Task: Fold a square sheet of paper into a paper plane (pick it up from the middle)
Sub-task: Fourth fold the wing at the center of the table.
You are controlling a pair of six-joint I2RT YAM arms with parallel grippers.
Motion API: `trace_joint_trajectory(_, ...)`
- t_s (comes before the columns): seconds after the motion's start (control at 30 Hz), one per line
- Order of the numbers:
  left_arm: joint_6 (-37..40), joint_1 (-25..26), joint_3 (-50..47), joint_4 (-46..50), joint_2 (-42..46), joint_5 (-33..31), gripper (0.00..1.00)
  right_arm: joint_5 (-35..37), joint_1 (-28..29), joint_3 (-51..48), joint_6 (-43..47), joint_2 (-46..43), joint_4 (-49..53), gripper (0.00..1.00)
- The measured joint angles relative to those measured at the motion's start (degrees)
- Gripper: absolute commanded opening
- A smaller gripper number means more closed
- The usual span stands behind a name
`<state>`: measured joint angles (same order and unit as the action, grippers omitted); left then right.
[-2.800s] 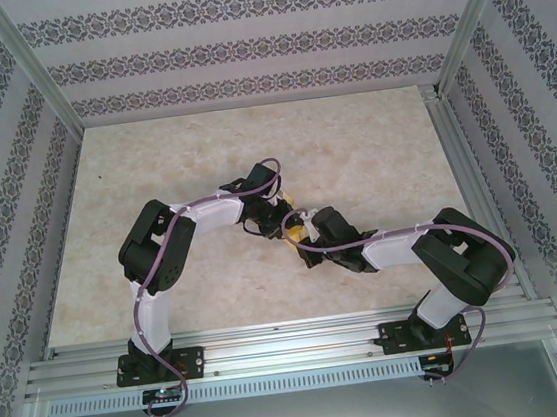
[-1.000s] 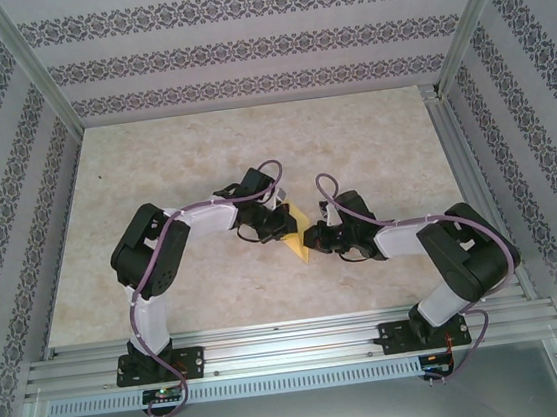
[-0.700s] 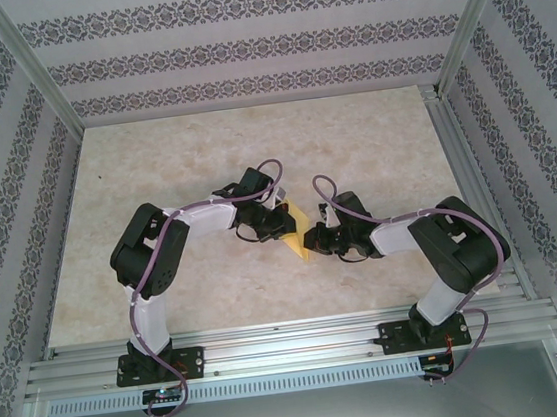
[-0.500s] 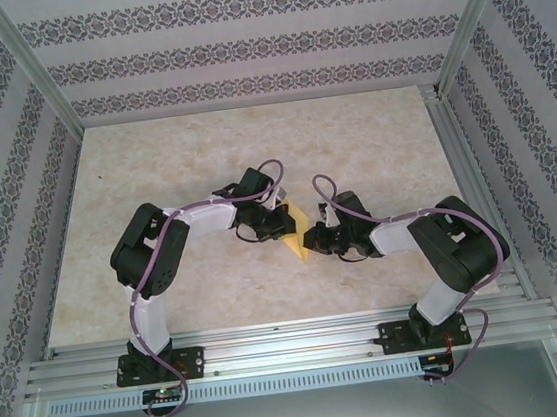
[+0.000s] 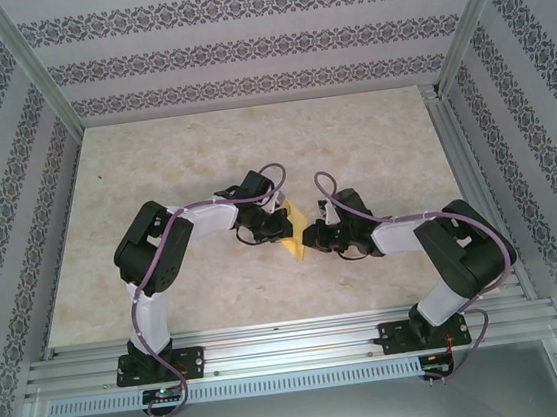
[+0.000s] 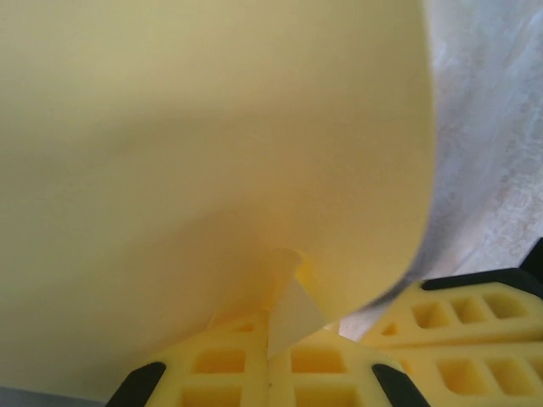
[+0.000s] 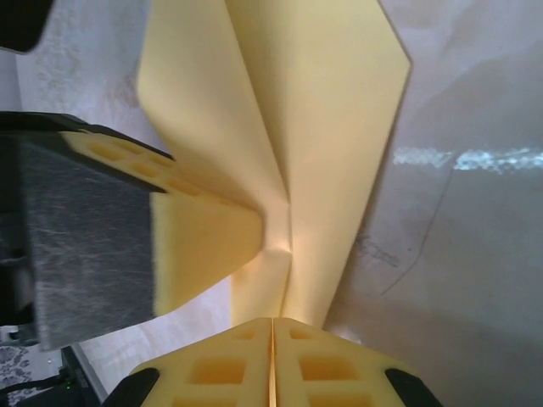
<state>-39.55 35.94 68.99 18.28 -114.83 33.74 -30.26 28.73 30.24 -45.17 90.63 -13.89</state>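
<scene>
Paper plane (image 5: 296,235), half-folded, is mid table (image 5: 202,157) betw. my left gripper (image 5: 279,227) at its 9 o'clock and right gripper (image 5: 312,235) at 3, left pinched shut on it, right starting to open; thin, light, floppy I judge, so grip near centre crease.

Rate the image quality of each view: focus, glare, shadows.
Top external: sharp and evenly lit, no strong shadows on the table. Left wrist: the paper sits so close that it is blurred, and it is shaded toward the bottom. Right wrist: the paper's creases are in focus; a bright glare streak crosses the table at right.
</scene>
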Motion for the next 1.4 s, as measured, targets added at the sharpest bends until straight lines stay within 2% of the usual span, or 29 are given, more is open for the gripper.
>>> trace_joint_trajectory(0.37, 0.15, -0.13, -0.98, -0.02, 1.16, 0.07, 0.00, -0.50, -0.02, 0.04, -0.37, -1.75, 1.57, 0.14)
trace_joint_trajectory(0.6, 0.15, -0.66, -1.40, -0.04, 1.90, 0.74, 0.01, -0.48, -0.02, 1.64, -0.24, 0.74, 2.32, 0.14)
trace_joint_trajectory(0.97, -0.09, -2.12, -4.37, -3.43, 2.12, 5.75, 0.02, -0.72, -0.28, 2.82, -0.15, 4.81, 1.84, 0.13)
trace_joint_trajectory(1.4, -0.15, -4.44, -5.90, -5.35, 2.71, 10.62, 0.04, -1.14, -0.39, 3.43, 0.31, 5.18, 2.80, 0.12)
